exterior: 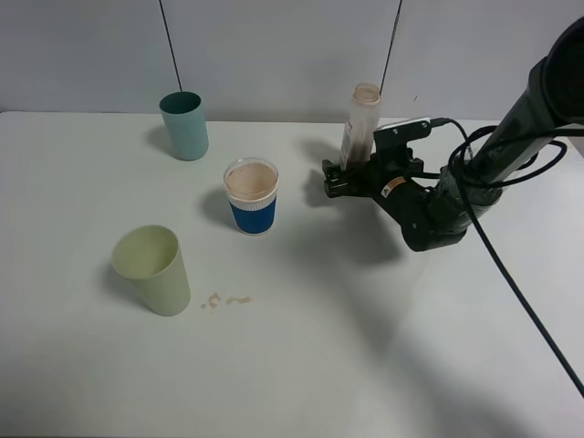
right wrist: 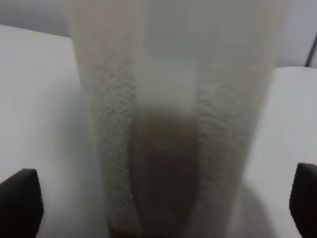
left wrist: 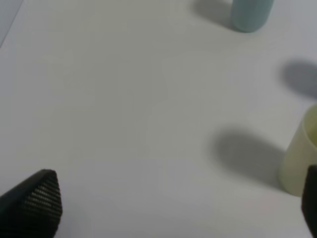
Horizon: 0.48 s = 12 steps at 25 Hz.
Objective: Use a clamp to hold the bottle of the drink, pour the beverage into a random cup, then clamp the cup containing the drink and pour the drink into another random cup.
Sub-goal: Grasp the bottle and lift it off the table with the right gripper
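From the high camera, the right gripper (exterior: 345, 173) held its jaws apart either side of the upright bottle (exterior: 362, 123) at the back of the bench (exterior: 365, 365). The blue-banded cup (exterior: 251, 196), upright and pale brown inside (exterior: 250, 182), stood near it toward the middle, nearer this arm, I judged, than the left. The left wrist view showed the left gripper (left wrist: 173, 208), jaws wide over bare bench, with the teal cup (left wrist: 250, 15) and a green cup (left wrist: 299, 158) ahead. The right wrist view had the bottle close between parted jaws, touching neither, with dark drink low inside.
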{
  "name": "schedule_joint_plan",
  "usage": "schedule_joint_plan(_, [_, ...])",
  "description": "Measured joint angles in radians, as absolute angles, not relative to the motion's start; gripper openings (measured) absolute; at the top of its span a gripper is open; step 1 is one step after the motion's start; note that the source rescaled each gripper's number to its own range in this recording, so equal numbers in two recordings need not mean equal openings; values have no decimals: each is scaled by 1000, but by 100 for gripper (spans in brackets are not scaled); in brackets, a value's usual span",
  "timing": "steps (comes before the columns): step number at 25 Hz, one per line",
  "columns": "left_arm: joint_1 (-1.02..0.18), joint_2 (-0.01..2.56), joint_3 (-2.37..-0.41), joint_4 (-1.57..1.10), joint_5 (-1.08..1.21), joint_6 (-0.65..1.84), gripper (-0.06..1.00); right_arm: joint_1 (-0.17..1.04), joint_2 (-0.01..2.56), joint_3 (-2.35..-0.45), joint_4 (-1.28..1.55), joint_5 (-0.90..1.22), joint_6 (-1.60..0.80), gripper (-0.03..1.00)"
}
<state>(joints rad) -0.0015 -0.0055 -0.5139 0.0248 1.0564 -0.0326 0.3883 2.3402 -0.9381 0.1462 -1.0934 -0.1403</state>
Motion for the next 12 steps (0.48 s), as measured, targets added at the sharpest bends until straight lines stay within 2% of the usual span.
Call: schedule_joint_plan(12, [-2, -6, -514, 25, 1056, -33, 93, 392, 2348, -1014, 154, -1078, -167, 98])
